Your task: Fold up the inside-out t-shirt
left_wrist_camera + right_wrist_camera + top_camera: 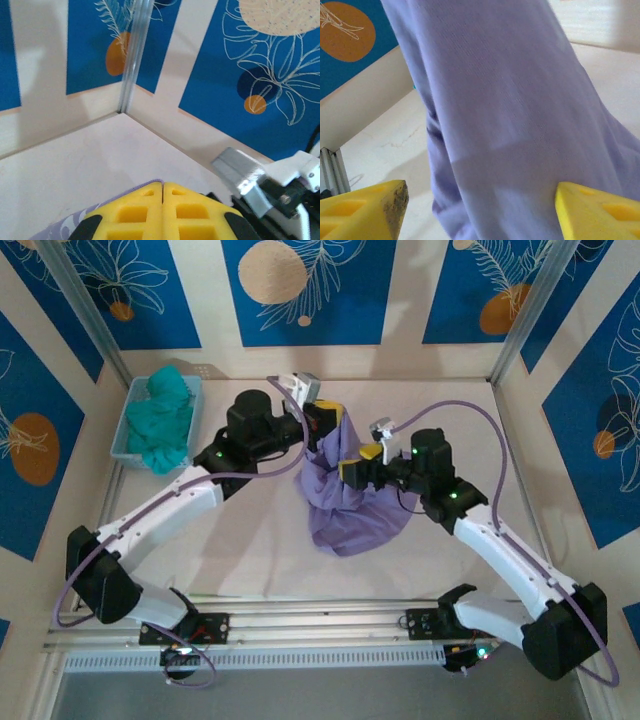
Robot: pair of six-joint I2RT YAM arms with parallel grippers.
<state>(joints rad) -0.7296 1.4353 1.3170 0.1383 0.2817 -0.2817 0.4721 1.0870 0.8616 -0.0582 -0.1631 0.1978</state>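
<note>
Over desk [250, 550] centre, inside-out t-shirt [345, 505] hangs from left tool [326, 420], clamped together on top edge; lower part pools on desk. Right tool [358, 462] fingers [365, 210] apart, cloth between them; likely seeking second grip for spreading.

The table [250, 550] is cream, matte and evenly lit. The surrounding walls [210, 300] carry blue panels [340, 310] with white leaf outlines and orange discs. Aluminium posts [83, 310] stand at both rear corners.

Top of t-shirt [350, 515] behind left tool [328, 422]
</note>
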